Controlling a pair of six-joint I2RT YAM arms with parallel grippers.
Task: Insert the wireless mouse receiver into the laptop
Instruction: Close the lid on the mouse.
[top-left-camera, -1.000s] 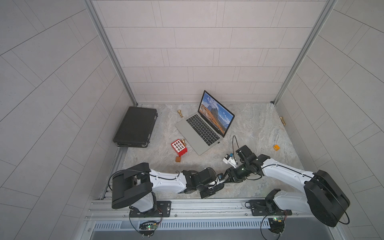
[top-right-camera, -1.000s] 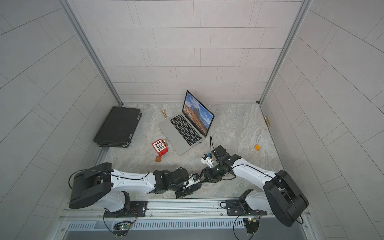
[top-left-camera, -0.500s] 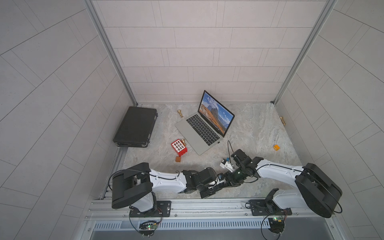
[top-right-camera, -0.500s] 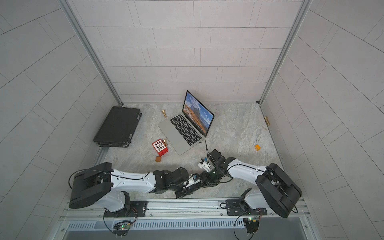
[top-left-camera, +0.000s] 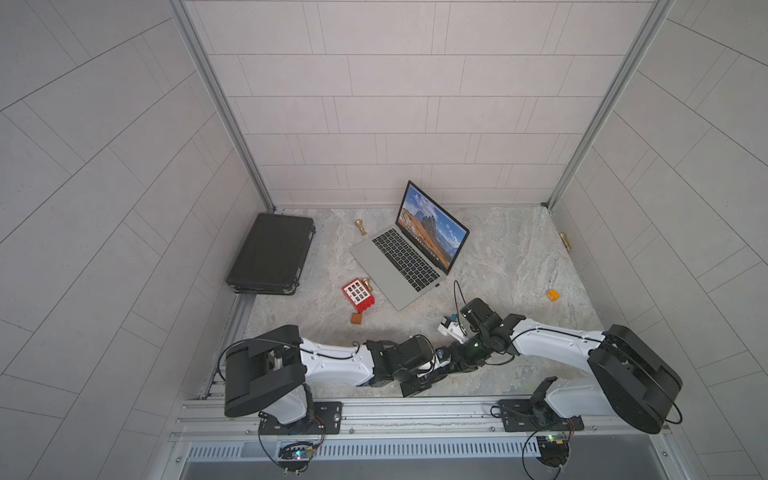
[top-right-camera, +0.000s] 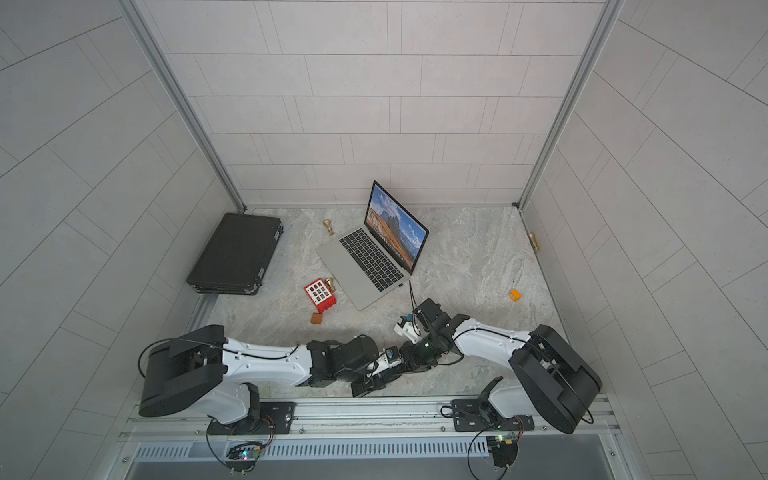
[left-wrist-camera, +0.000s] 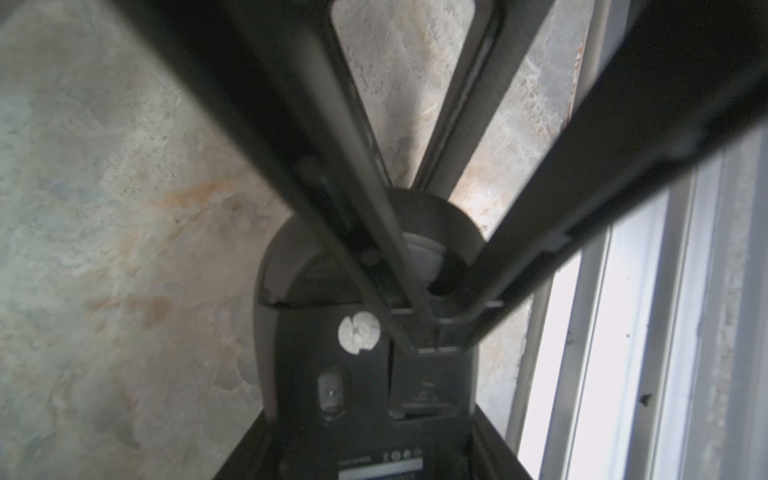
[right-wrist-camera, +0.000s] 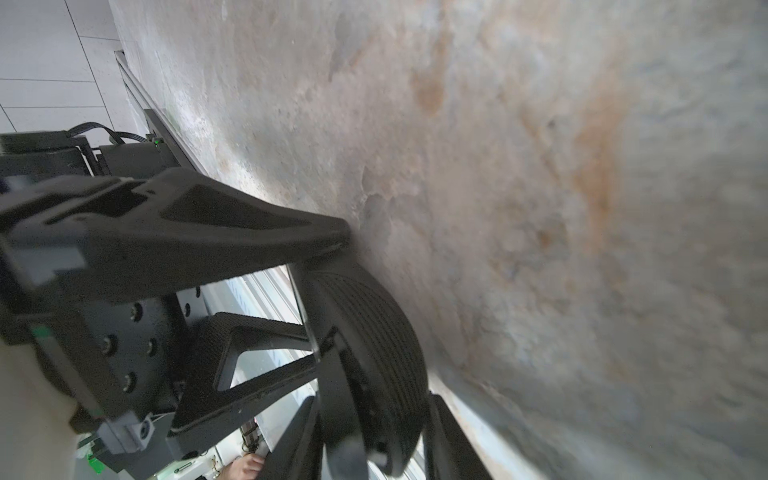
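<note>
Marble tabletop (top-left-camera: 519, 249): mouse (left-wrist-camera: 332, 395) is clamped underside-up by left gripper (top-left-camera: 428, 370); hold of right gripper (left-wrist-camera: 440, 332) cannot be told. Receiver is judged not yet inserted in laptop (top-left-camera: 386, 270).

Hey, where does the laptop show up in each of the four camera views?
In a top view: laptop, open, mid-table, near the red block.
In a top view: laptop, same spot near the red block.
Left wrist: not in it.
Right wrist: not in it.
Shared landmark: the marbled table, seen in all four.
</note>
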